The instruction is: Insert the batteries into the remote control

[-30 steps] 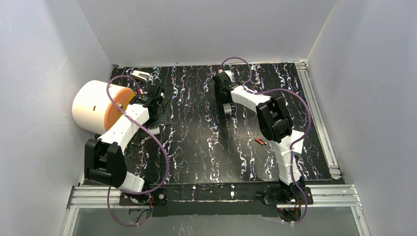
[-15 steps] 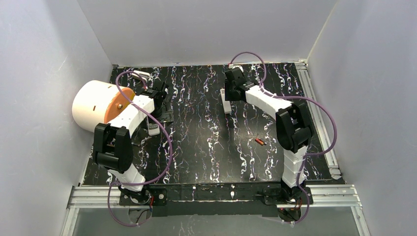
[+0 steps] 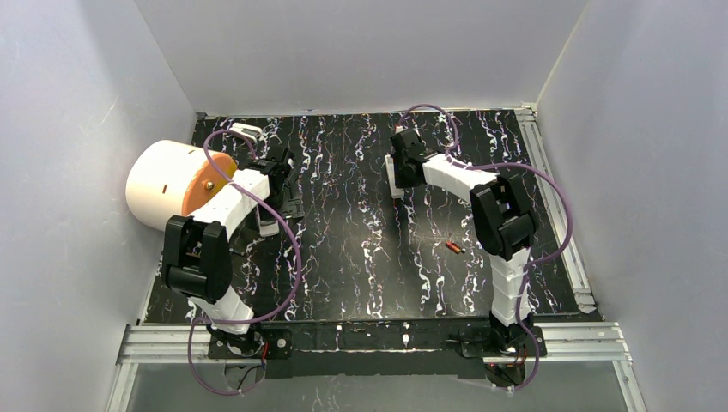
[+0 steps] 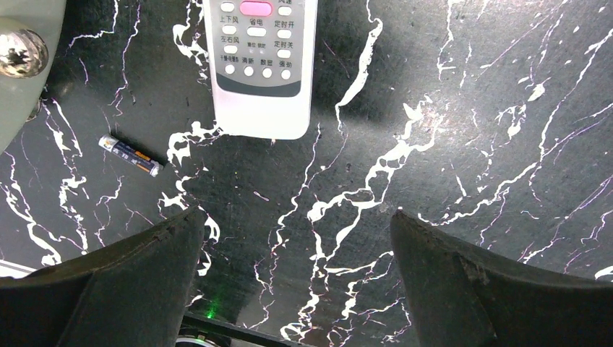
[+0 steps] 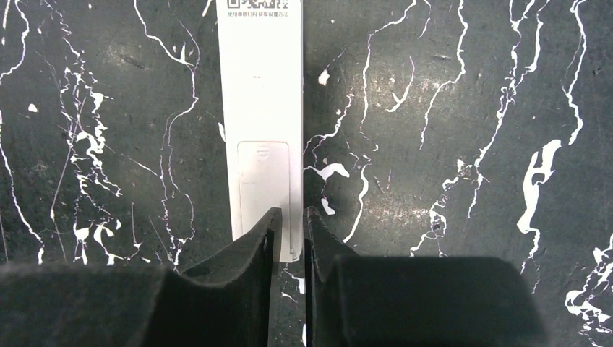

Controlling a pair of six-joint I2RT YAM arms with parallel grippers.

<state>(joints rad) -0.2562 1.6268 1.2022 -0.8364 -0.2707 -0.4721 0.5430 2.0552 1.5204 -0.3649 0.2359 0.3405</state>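
Note:
A slim white remote (image 5: pixel 262 108) lies face down, its battery cover (image 5: pixel 264 173) closed. My right gripper (image 5: pixel 292 211) hovers over its near right corner, nearly shut, with only a narrow slit between the jaws and nothing gripped. Orange-red batteries (image 3: pixel 454 247) lie on the table near the right arm. A second white remote (image 4: pixel 256 65), buttons up, lies ahead of my left gripper (image 4: pixel 296 214), which is wide open and holds nothing. A dark slim battery (image 4: pixel 130 155) rests to the left of that remote.
A big white cylinder with an orange face (image 3: pixel 167 184) lies at the table's left edge beside the left arm. A small white object (image 3: pixel 246 133) sits at the back left. Metal rails (image 3: pixel 558 215) border the black marbled table (image 3: pixel 360 257).
My right gripper's jaws have closed to a narrow slit, and it has shifted a little toward the slim remote's end. The left arm has dipped a little; its jaws stay wide.

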